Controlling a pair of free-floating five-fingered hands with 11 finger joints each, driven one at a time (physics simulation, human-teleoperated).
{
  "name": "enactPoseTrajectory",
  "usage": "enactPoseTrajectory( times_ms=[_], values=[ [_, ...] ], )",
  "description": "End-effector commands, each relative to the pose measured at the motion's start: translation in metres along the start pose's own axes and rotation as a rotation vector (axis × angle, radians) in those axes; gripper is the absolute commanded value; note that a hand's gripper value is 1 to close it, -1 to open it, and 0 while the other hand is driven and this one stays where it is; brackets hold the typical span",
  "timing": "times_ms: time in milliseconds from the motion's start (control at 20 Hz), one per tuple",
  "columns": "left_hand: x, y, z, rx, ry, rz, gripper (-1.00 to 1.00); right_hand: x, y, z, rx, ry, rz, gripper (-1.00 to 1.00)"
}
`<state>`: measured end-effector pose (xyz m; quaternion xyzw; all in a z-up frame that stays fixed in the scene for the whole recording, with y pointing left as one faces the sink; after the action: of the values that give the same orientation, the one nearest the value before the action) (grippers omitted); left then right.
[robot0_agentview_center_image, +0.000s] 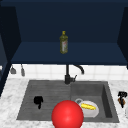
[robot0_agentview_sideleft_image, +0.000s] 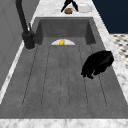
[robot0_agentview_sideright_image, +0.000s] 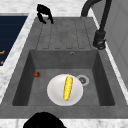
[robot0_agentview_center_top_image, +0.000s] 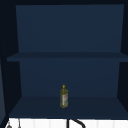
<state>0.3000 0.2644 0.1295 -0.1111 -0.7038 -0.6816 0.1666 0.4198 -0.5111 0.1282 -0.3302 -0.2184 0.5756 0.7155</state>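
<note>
The left hand (robot0_agentview_center_image: 38, 101) hovers over the ribbed draining part of the sink (robot0_agentview_center_image: 30, 110), left of the faucet (robot0_agentview_center_image: 68, 75); its fingers are curled downward and hold nothing. The right hand (robot0_agentview_center_image: 122, 96) is over the surface right of the sink, with its fingers open above a small brown thing (robot0_agentview_center_image: 121, 100). Inside the sink basin, right of the faucet, a white plate (robot0_agentview_sideright_image: 53, 93) carries a corn cob (robot0_agentview_sideright_image: 67, 88). A red ball (robot0_agentview_center_image: 67, 115) is seen in front of the sink. An oil bottle (robot0_agentview_center_image: 63, 42) stands on the shelf above the faucet.
</note>
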Motion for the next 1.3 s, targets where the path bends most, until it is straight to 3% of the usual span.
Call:
enactPoseTrajectory(
  times_ms=[0,750,800,950,1200,1250],
  values=[
    [0.000,0.000,0.000,0.000,0.000,0.000,0.00,-0.006,0.013,-0.007,0.000,0.000,0.000,-1.00],
    [0.000,0.000,0.000,0.000,0.000,0.000,0.00,0.000,0.023,-0.019,0.003,0.017,0.019,-1.00],
    [0.000,0.000,0.000,0.000,0.000,0.000,0.00,0.005,0.023,-0.018,0.002,0.025,0.024,1.00],
    [0.000,0.000,0.000,0.000,0.000,0.000,0.00,0.012,0.027,-0.019,-0.164,0.036,0.014,1.00],
    [0.000,0.000,0.000,0.000,0.000,0.000,0.00,0.007,0.033,-0.006,-0.289,0.069,0.046,1.00],
    [0.000,0.000,0.000,0.000,0.000,0.000,0.00,0.003,0.032,0.003,-0.356,0.092,0.035,1.00]
  ],
)
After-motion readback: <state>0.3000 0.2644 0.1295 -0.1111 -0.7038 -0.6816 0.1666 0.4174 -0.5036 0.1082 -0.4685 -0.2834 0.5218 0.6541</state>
